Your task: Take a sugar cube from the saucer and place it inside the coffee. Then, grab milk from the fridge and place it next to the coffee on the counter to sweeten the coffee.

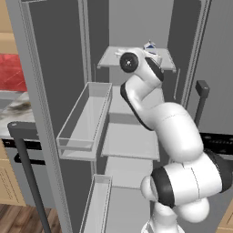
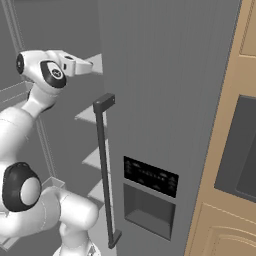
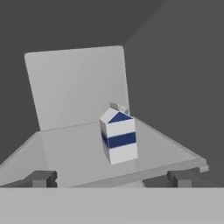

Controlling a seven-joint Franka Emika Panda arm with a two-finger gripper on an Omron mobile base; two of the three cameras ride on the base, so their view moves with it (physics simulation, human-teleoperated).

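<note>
The milk (image 3: 118,136), a small white carton with a dark blue band, stands upright on the fridge's top shelf (image 3: 70,153). My gripper (image 3: 113,178) is open just in front of the shelf edge, a short way from the carton, its fingertips (image 3: 41,178) spread wide on either side with nothing between them. From the left base view the carton's top (image 1: 150,46) peeks out behind my wrist inside the open fridge (image 1: 132,141). From the right, my hand (image 2: 75,65) reaches behind the shut fridge door (image 2: 165,100). The coffee, saucer and sugar cube are out of view.
The open left door carries clear bins (image 1: 86,118) and a dark bar handle (image 1: 27,173). A strip of marble counter (image 1: 13,116) lies left of it. The shut door has a long handle (image 2: 102,165) and a dispenser panel (image 2: 150,177). Wooden cabinets (image 2: 235,150) stand at right.
</note>
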